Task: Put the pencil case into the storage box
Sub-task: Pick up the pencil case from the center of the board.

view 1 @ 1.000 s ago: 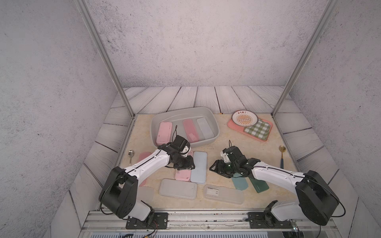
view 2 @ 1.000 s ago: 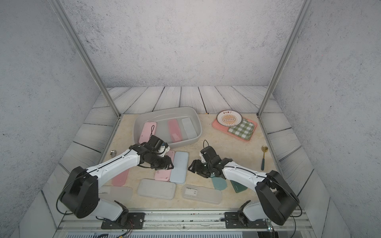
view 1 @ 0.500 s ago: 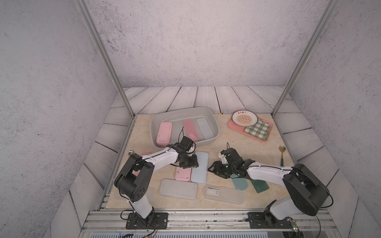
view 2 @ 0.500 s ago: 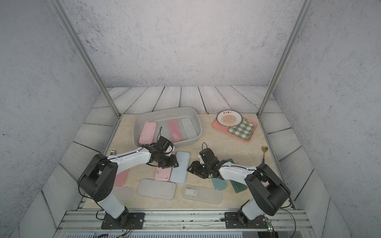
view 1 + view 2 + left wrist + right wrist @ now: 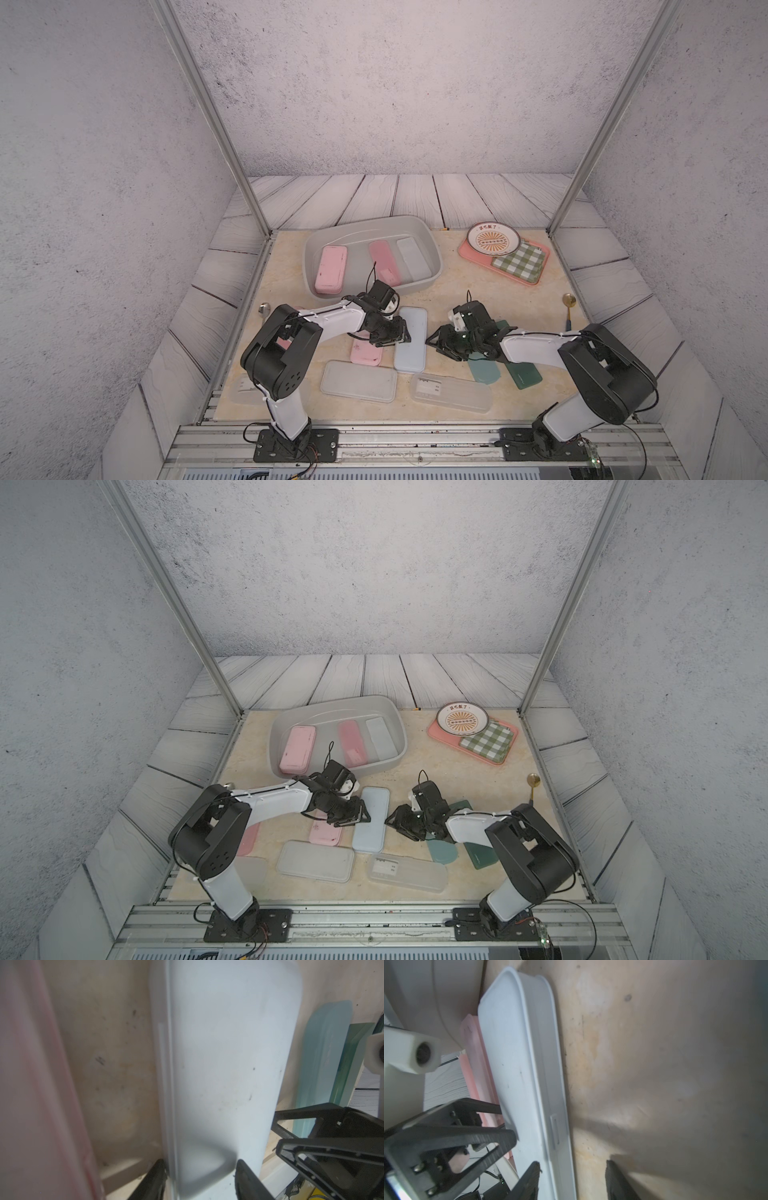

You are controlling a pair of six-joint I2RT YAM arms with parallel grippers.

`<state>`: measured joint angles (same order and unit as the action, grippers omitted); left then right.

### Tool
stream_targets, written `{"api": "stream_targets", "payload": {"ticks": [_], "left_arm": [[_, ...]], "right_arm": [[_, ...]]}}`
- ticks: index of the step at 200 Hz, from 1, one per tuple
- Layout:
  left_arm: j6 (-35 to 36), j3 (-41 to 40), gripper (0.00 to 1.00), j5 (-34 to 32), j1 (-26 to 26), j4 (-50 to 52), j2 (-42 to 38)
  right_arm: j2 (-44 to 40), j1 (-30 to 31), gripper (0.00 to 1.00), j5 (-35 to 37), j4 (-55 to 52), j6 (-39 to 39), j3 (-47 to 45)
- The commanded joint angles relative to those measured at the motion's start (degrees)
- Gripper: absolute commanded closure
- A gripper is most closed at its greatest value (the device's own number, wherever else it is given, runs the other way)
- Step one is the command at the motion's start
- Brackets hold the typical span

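Two grippers stood at one light blue pencil case (image 5: 410,338), which lay flat on the table (image 5: 457,299) just in front of the storage box (image 5: 415,284), its long side pointing toward the box. It was not yet inside. The left gripper (image 5: 402,335) was at the left long edge of the case and the right gripper (image 5: 430,340) at the right long edge, so the case lay between them. I judge that such a low, wide case gives little to catch from above, and that this explains one arm on each side.

In the left wrist view, the jaws of the left gripper (image 5: 199,1178) stood apart. One finger (image 5: 154,1177) was against the side edge of the case and the other was over its lid, so nothing was pinched. In the right wrist view, the right gripper (image 5: 571,1180) was parted too. One finger (image 5: 529,1182) was over the lid of the case near its edge and the other was over bare table. Neither claw held the case.

Inside the box, three cases (image 5: 384,262) lay side by side, and some floor between them looked free. A pink case (image 5: 365,353) lay just beside the blue one, partly under the left gripper. It probably left little room for a finger there, and a push from one side alone could make the case slide away.
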<state>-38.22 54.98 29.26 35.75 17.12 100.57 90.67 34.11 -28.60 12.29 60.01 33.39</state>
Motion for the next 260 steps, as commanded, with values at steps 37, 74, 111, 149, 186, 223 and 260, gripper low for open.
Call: {"api": "stream_targets", "payload": {"ticks": [37,74,111,149,186,223,260], "left_arm": [[-4.6,-5.0,0.57,6.3,-1.5,-8.9,0.1],[-9.0,-5.9,0.59,12.2,-1.5,-13.4,-2.1],[-7.5,-4.7,0.58,13.8,-1.6,-9.8,-7.3],[-6.2,-1.7,0.58,13.8,-2.0,-3.3,-12.8],[-5.4,0.2,0.56,12.9,-3.4,0.2,-16.9],[-4.6,1.9,0.55,11.4,-4.0,2.0,-20.4],[-2.3,5.5,0.55,10.3,-6.8,4.7,-21.8]], "right_arm": [[7.8,-0.1,0.54,-5.0,8.2,1.3,1.1],[8.5,-0.1,0.68,-9.3,13.6,3.4,1.7],[2.5,-0.1,0.68,-10.8,12.3,4.0,2.3],[-3.5,-0.1,0.68,-11.3,2.8,1.6,7.6],[-6.5,-0.1,0.68,-12.5,-2.4,1.0,10.4],[-9.6,-0.1,0.68,-12.1,-7.4,-0.4,11.9],[-9.8,0.0,0.68,-12.2,-12.0,-2.3,16.1]]}}
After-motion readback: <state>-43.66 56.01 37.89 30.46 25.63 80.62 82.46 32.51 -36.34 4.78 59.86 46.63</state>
